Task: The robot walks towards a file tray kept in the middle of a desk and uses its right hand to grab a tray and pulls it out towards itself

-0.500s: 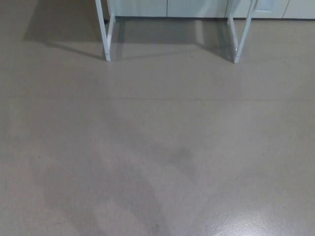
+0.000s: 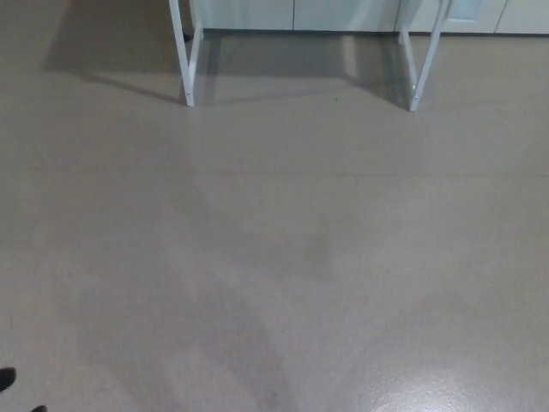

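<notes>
Mostly, my head camera looks down on a wide stretch of grey floor [image 2: 283, 257], smooth, with soft shadows across it and a bright sheen at the lower right. At the top edge two white bench legs [image 2: 186, 60] stand apart, the second [image 2: 420, 64] to the right, with pale cabinet fronts [image 2: 343, 13] behind them. A small dark shape [image 2: 7, 378] peeks in at the lower left corner; I cannot tell what it is. Neither hand shows, so I cannot tell their state. The file tray lies outside the picture.
</notes>
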`<state>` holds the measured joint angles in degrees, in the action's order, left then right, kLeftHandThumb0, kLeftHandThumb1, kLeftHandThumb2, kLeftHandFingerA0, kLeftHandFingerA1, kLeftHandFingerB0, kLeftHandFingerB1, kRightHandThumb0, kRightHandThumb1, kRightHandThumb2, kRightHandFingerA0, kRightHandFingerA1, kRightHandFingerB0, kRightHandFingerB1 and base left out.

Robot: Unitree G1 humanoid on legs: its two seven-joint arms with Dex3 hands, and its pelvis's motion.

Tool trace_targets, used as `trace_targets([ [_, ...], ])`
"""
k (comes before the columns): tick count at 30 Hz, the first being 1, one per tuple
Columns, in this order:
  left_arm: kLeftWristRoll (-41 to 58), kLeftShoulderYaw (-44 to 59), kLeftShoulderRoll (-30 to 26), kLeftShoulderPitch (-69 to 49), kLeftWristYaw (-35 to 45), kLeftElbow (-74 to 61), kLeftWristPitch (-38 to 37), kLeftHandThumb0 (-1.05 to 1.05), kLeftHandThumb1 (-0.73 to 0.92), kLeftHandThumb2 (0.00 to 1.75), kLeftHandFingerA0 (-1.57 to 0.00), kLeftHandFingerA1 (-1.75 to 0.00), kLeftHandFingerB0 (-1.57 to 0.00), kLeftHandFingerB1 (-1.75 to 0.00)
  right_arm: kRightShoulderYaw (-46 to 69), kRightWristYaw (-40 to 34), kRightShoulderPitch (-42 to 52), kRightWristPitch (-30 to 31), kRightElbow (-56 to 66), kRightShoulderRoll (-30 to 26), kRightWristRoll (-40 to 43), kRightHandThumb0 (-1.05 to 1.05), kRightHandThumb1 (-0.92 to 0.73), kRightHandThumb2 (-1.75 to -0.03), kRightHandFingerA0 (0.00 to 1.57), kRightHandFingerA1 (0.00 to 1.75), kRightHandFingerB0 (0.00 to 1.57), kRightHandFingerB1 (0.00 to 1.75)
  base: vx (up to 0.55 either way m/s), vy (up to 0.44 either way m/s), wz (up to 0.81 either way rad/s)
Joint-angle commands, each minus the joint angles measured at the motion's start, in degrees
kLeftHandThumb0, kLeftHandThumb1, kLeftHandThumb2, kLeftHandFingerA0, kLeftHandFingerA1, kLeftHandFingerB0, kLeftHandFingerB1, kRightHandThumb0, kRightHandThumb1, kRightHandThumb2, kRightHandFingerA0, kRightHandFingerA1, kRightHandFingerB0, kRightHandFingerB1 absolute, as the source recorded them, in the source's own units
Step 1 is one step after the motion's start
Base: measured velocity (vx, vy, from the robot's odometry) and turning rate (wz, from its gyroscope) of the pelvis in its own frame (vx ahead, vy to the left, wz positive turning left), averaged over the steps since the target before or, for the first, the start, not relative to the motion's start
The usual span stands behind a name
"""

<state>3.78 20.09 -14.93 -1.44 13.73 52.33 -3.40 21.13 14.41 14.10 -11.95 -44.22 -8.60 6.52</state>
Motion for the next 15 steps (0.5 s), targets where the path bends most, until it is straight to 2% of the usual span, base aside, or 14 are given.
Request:
trace_targets([
  [1, -1.3, -1.7, -1.1, -0.7, -2.4, 4.9, -3.2, -0.52, 0.3, 0.92, -0.36, -0.79, -0.14, -0.61, -1.5, -0.1, 2.5, -1.6, -0.6, 1.3, 0.4, -0.47, -0.61, -0.58, 0.32, 0.5, 0.28, 0.34, 0.0, 0.0, 0.0],
  [3, -5.1, -5.5, -2.8, -1.2, -4.1, 6.4, -5.5, -0.51, 0.31, 0.89, -0.3, -0.72, -0.15, -0.59, -3.6, -0.2, 2.6, -4.3, -2.5, 0.2, -2.0, -0.47, -0.62, -0.58, 0.36, 0.56, 0.29, 0.35, 0.0, 0.0, 0.0],
  [8, -4.6, -7.9, -5.0, 0.8, -4.4, 9.6, -6.3, -0.49, 0.31, 0.88, -0.28, -0.69, -0.15, -0.58, -5.6, -0.2, 2.1, -5.6, -3.2, -0.8, -2.0, -0.48, -0.61, -0.58, 0.36, 0.54, 0.3, 0.36, 0.0, 0.004, 0.22],
  [9, -4.6, -8.2, -5.2, 0.9, -4.4, 10.0, -6.7, -0.49, 0.32, 0.88, -0.28, -0.68, -0.15, -0.58, -5.7, 0.0, 2.1, -5.6, -3.1, -0.7, -1.7, -0.54, -0.48, -0.79, 0.32, 0.6, 0.23, 0.47, -0.11, 0.006, 0.18],
  [10, -4.7, -8.6, -5.3, 1.0, -4.6, 10.2, -6.9, -0.5, 0.32, 0.88, -0.3, -0.69, -0.16, -0.58, -5.8, 0.3, 2.2, -5.4, -2.9, -0.7, -1.4, -0.46, -0.63, -0.6, 0.35, 0.54, 0.27, 0.35, -0.09, 0.023, -0.13],
  [13, -4.4, -9.1, -5.2, 1.1, -4.4, 10.7, -7.3, -0.53, 0.29, 0.86, -0.27, -0.68, -0.19, -0.6, -6.2, -0.1, 2.2, -5.9, -3.6, -1.0, -1.7, -0.47, -0.62, -0.58, 0.37, 0.55, 0.28, 0.35, 0.03, 0.07, -0.02],
  [14, -4.5, -9.5, -5.0, 0.7, -4.5, 10.5, -7.6, -0.53, 0.37, 0.7, -0.26, -0.72, -0.22, -0.6, -6.2, -0.3, 2.5, -6.2, -4.1, -1.2, -1.8, -0.48, -0.61, -0.58, 0.37, 0.56, 0.29, 0.35, -0.01, 0.184, -0.09],
  [15, -4.8, -9.8, -5.0, 0.5, -4.7, 10.4, -7.9, -0.55, 0.36, 0.72, -0.26, -0.72, -0.23, -0.6, -6.3, -0.3, 2.7, -6.4, -4.2, -1.3, -1.8, -0.56, -0.48, -0.8, 0.33, 0.61, 0.23, 0.46, 0.04, 0.211, -0.12],
])
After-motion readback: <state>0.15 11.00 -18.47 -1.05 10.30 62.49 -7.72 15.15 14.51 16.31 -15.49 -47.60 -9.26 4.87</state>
